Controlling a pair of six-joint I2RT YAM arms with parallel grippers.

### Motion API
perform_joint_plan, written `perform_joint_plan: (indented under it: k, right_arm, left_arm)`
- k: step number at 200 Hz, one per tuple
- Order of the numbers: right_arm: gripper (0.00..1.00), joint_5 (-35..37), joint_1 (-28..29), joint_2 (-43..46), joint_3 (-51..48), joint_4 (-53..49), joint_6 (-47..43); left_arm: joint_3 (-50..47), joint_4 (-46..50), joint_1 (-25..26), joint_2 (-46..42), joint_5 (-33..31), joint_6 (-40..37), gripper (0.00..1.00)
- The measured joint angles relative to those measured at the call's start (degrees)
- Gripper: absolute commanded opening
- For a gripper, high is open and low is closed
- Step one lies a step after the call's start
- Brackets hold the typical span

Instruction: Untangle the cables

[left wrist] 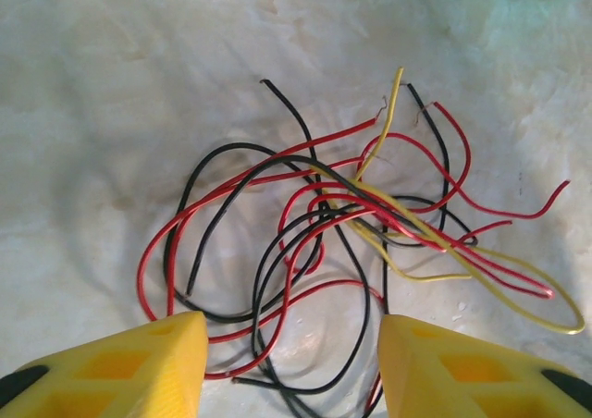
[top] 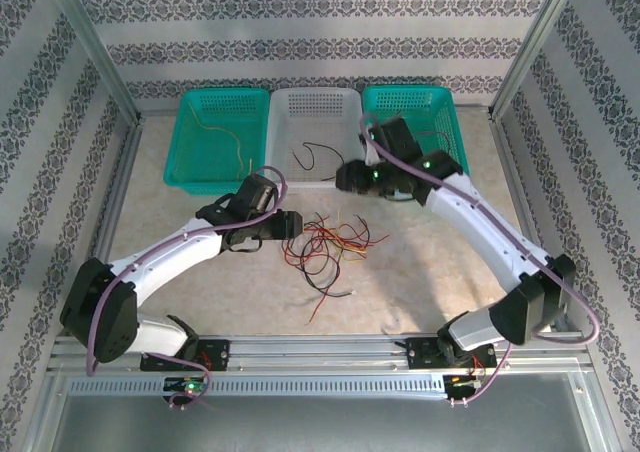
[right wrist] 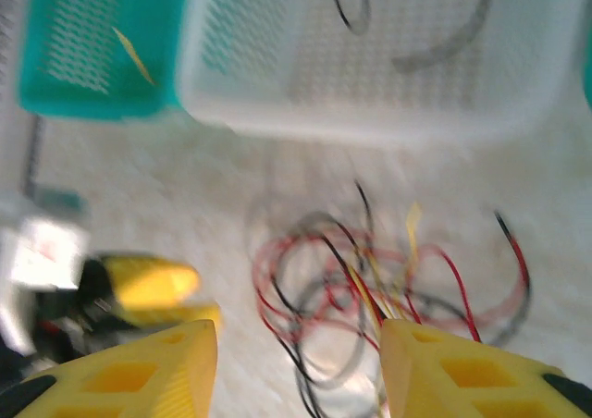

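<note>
The cables lie tangled mid-table, just near of the white basket; light, limp, probably slippery; best pinched at a loose end; left gripper and right gripper both spread, empty.

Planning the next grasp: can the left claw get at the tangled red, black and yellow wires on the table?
Likely yes: the left claw hangs open just above the thin red, black and yellow wires, with nothing between them.
</note>
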State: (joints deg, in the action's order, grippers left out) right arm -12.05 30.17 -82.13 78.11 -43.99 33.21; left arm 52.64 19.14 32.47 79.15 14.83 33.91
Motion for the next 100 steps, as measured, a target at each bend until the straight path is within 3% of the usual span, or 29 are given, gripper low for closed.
perform_joint_plan:
  k: [45,100]
  right_arm:
    - [0.46,2.25,0.76,0.24,-13.09,2.49,2.75]
    - [0.44,3.74,1.62,-9.49,-10.27,8.31,2.36]
  left_arm:
    - [0.11,-4.31,-0.35,6.82,3.32,2.67,0.41]
    - [1.6,-4.98,-0.35,8.68,3.96,4.61,0.4]
